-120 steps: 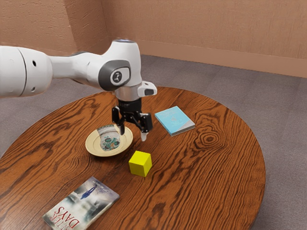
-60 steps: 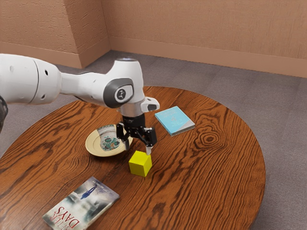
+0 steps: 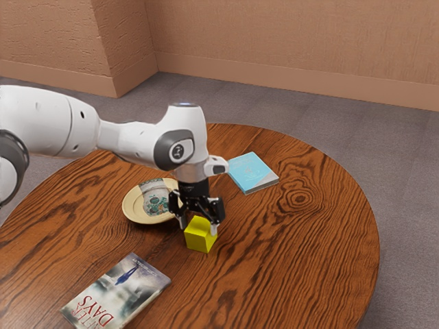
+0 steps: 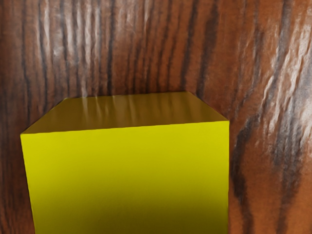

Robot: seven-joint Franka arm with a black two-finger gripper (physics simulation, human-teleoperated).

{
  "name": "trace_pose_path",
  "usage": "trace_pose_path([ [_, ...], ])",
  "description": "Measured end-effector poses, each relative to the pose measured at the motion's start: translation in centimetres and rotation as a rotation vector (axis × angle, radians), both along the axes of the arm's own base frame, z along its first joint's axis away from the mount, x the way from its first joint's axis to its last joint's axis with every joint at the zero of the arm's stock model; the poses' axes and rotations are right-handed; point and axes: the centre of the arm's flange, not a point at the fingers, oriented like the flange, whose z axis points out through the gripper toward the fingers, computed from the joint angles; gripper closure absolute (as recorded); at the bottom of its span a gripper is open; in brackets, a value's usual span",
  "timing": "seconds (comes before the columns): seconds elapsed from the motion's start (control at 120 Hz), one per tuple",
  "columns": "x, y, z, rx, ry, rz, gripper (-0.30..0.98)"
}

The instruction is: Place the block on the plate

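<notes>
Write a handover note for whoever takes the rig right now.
Gripper: low over the block, jaws open, one to each side of it; whether either touches it I can't tell.
Block: on the table, beside the plate, not on it.
Done: jaws lined up about the block.
Left: close on it, lift, carry it over the plate, lower, release, back off.
</notes>
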Motion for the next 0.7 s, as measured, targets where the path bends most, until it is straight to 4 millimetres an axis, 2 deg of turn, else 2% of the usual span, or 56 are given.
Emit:
trace_pose_path([
  [0.3, 0.1, 0.2, -1.7, -0.003, 0.008, 0.008, 0.03],
  [0.7, 0.3, 0.5, -2.1, -0.004, 0.008, 0.026, 0.22],
])
